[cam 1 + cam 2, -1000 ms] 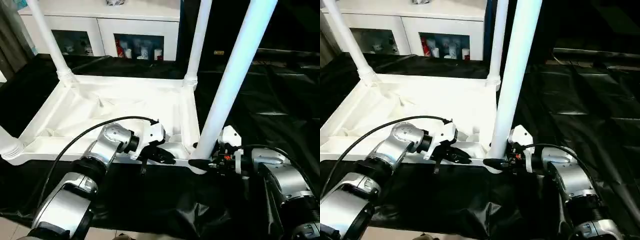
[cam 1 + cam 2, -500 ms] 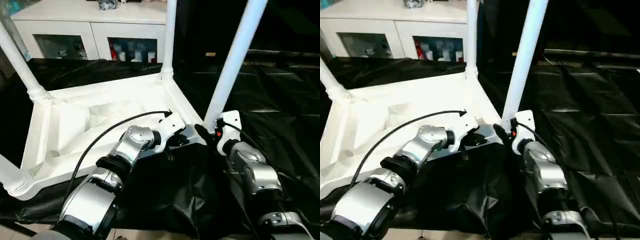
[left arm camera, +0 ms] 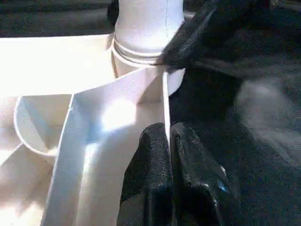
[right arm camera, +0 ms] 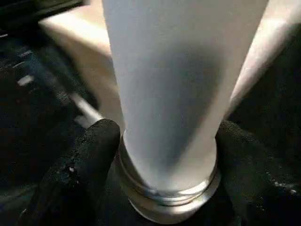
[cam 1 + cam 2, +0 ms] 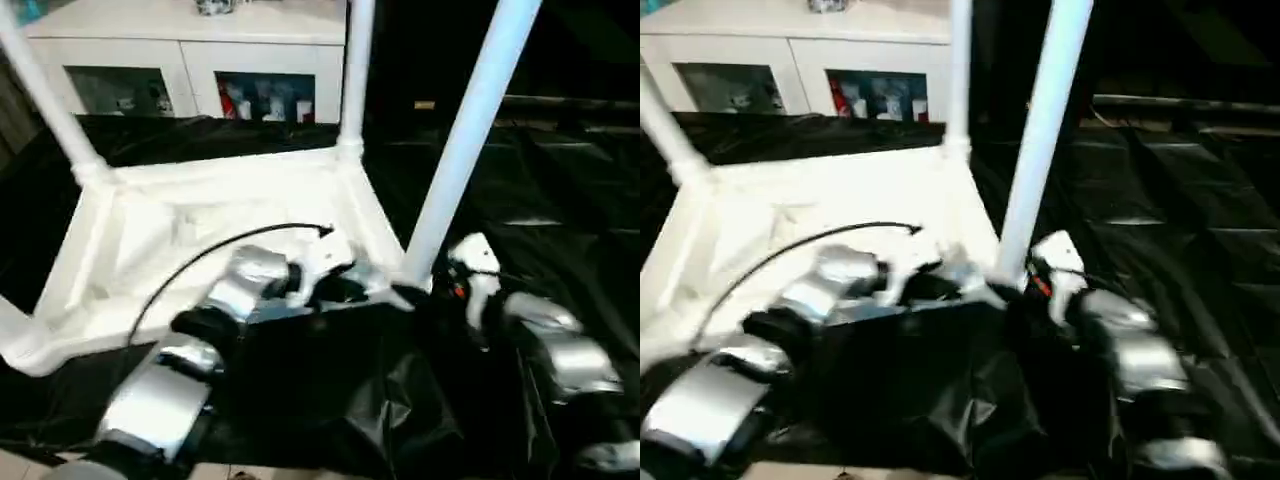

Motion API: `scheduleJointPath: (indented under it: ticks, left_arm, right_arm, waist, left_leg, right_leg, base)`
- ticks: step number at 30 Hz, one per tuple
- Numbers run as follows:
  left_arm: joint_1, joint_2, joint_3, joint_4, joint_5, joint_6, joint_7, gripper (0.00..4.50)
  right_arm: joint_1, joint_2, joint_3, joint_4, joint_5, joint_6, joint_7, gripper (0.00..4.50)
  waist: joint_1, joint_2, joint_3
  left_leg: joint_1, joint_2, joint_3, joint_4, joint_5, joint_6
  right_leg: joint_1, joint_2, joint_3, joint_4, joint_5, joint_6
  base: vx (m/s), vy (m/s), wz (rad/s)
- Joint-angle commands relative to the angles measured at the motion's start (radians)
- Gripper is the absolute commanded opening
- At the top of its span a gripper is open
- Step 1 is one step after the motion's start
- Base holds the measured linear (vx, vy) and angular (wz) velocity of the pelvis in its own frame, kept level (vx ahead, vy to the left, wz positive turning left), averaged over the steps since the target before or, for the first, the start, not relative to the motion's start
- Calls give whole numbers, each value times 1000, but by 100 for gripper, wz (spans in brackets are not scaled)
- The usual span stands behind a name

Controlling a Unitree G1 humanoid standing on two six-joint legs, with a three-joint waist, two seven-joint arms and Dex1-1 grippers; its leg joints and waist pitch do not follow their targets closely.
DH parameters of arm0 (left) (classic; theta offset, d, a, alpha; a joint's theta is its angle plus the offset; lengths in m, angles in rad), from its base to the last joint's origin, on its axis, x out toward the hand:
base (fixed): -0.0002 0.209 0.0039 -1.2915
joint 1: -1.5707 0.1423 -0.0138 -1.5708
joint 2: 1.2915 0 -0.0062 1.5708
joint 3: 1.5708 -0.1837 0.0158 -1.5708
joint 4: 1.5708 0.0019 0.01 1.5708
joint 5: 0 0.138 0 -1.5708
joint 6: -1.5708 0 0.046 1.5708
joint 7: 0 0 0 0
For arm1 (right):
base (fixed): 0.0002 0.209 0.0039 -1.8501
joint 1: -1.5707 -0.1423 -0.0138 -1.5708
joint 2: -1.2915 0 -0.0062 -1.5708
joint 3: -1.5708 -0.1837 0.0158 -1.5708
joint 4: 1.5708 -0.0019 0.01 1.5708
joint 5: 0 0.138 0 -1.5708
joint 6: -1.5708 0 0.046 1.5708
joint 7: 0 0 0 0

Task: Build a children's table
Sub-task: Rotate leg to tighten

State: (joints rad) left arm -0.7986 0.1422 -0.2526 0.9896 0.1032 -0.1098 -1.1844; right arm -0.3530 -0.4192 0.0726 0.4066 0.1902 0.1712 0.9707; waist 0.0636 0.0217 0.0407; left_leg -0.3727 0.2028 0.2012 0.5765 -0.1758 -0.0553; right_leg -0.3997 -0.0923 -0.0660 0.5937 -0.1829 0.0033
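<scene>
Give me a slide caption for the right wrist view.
Right gripper straddling the base of a white table leg, one black finger on each side, above its ringed collar.

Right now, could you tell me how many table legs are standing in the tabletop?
4: far-left leg, far-right leg, near-right leg by the right gripper, and near-left leg, mostly cut off at the picture's edge.

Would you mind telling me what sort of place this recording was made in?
Probably an indoor room set up as a workspace: a white cabinet with glass doors and small items inside stands behind, and black sheeting covers the surface under the upturned tabletop.
</scene>
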Motion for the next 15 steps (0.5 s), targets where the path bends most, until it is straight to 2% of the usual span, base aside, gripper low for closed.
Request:
scheduleJointPath:
  ticks: [1,5,8,10,11,13,15]
  left_arm:
    - [13,-8,-18,-41,-41,-9,-99,0]
    - [43,56,-46,-99,-46,24,-230,0]
    - [56,78,-50,-121,-48,28,-258,0]
    - [61,82,-49,-128,-47,28,-261,0]
    - [64,84,-47,-132,-46,26,-260,0]
    - [69,83,-42,-143,-48,30,-257,0]
    - [73,84,-43,-152,-52,36,-254,0]
  right_arm:
    - [1,2,61,-56,34,27,108,344]
    - [12,-61,81,-95,44,38,213,344]
    - [11,-76,88,-88,38,30,241,344]
    - [8,-76,89,-84,40,29,247,317]
    - [6,-72,88,-82,44,31,248,309]
    - [5,-64,85,-84,49,38,250,297]
    - [9,-58,89,-91,57,45,252,274]
  waist:
    - [7,-18,-59]
    - [14,-18,-61]
    - [23,-17,-57]
    - [26,-16,-55]
    - [26,-20,-55]
    - [26,-18,-55]
    - [26,-19,-58]
  left_leg:
    - [5,32,-13,-56,-174,110]
    - [8,36,-11,-54,-163,121]
    - [13,38,-10,-56,-189,105]
    - [15,38,-10,-59,-213,86]
    - [15,38,-11,-60,-218,76]
    - [14,38,-12,-61,-218,68]
    - [14,37,-11,-59,-201,70]
  right_leg:
    - [52,-53,35,-65,-128,-256]
    - [50,-54,36,-58,-94,-283]
    - [46,-55,37,-62,-137,-280]
    - [43,-56,38,-67,-180,-270]
    - [45,-56,38,-67,-193,-263]
    - [45,-57,39,-67,-201,-254]
    - [46,-55,39,-64,-170,-257]
  base:
    - [0,0,0]
    - [0,0,0]
    - [0,0,0]
    - [0,0,0]
    - [0,0,0]
    - [0,0,0]
    - [0,0,0]
